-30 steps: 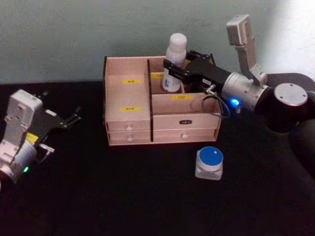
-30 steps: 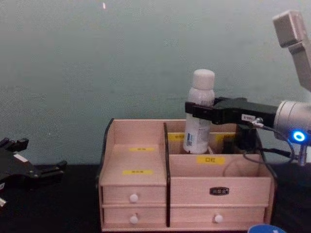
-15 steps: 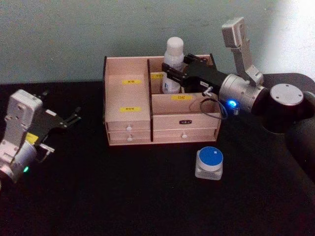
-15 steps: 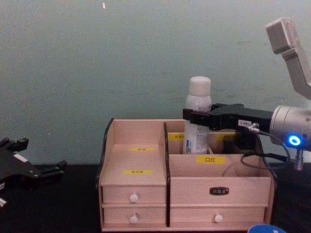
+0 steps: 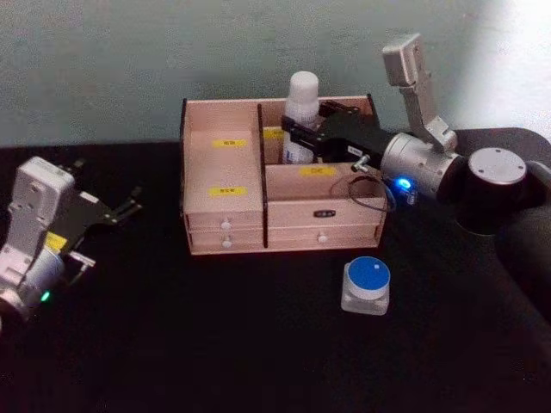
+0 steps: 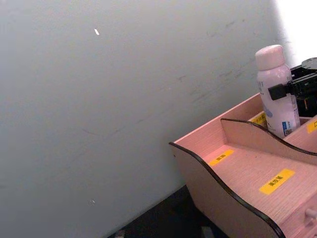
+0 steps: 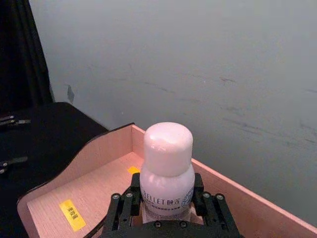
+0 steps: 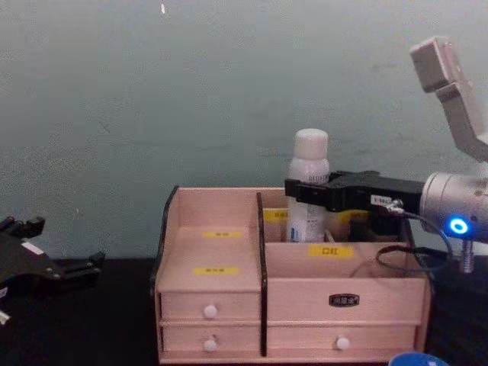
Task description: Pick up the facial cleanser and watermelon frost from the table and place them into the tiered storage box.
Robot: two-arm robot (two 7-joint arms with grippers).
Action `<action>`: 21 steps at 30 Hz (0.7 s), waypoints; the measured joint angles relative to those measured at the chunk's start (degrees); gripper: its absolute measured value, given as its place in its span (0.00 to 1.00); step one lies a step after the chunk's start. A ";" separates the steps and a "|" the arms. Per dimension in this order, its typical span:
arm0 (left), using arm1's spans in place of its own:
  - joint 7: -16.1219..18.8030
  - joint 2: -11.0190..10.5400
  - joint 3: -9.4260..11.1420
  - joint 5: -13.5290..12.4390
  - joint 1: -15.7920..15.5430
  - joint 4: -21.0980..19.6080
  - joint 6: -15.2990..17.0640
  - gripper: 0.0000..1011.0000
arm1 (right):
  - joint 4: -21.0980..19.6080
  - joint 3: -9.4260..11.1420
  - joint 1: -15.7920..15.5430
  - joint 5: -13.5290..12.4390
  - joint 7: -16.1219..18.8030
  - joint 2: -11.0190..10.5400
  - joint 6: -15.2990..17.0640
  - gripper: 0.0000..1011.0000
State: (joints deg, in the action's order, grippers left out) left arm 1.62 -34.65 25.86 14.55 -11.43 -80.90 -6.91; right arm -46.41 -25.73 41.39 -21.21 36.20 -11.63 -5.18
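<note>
Cleanser (image 5: 302,93) in R end effector (image 5: 300,131), inside box (image 5: 224,168)

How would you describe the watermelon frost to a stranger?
On the black table stands the tiered storage box. Before its right drawers sits the watermelon frost: a squat clear jar with a flat blue lid, unlike the tall white facial cleanser.

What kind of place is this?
Probably a robot test bench: a black table against a bare wall, the right gripper holding the facial cleanser in the tiered storage box, the left gripper idle at the table's left.
</note>
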 joint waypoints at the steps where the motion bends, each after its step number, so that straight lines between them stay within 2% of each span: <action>1: 0.00 0.00 0.00 0.00 0.00 0.00 0.00 0.99 | 0.08 0.00 0.02 0.04 0.00 0.03 0.04 0.59; 21: 0.00 0.00 0.00 0.00 0.00 0.00 0.00 0.99 | 2.76 0.24 0.97 0.93 -0.11 0.90 0.71 0.59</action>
State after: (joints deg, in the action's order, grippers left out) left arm 1.62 -34.65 25.86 14.55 -11.43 -80.90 -6.91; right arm -43.65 -25.49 42.36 -20.28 36.09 -10.73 -4.47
